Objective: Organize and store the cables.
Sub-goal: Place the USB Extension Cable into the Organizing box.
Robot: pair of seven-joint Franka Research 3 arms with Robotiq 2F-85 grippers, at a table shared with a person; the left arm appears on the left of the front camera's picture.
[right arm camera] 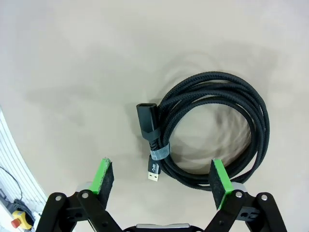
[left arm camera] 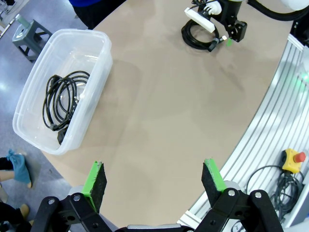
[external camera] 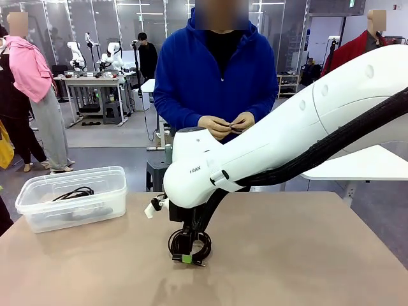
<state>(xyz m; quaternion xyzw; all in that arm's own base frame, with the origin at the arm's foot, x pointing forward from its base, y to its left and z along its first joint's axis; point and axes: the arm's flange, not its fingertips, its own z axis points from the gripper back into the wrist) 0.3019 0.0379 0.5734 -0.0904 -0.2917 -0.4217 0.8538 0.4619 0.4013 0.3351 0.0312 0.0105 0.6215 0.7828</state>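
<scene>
Front view: the right tool (external camera: 187,255) hung low over a coiled cable (external camera: 206,245) on the surface (external camera: 306,255). Left wrist view: the left tool (left arm camera: 154,176) gaped empty; another cable (left arm camera: 63,101) lay in the bin (left arm camera: 99,63). Right wrist view: the right tool stood spread, gripping nothing, one pad (right arm camera: 218,179) over the coil's rim; closing there might snag few loops, spilling the coil.

Front view: fixed, level across surface (external camera: 306,255) toward person (external camera: 217,83). Left wrist: high, angled down, far. Right wrist: close, straight down on coiled cable (right arm camera: 217,79), seen in all three.
</scene>
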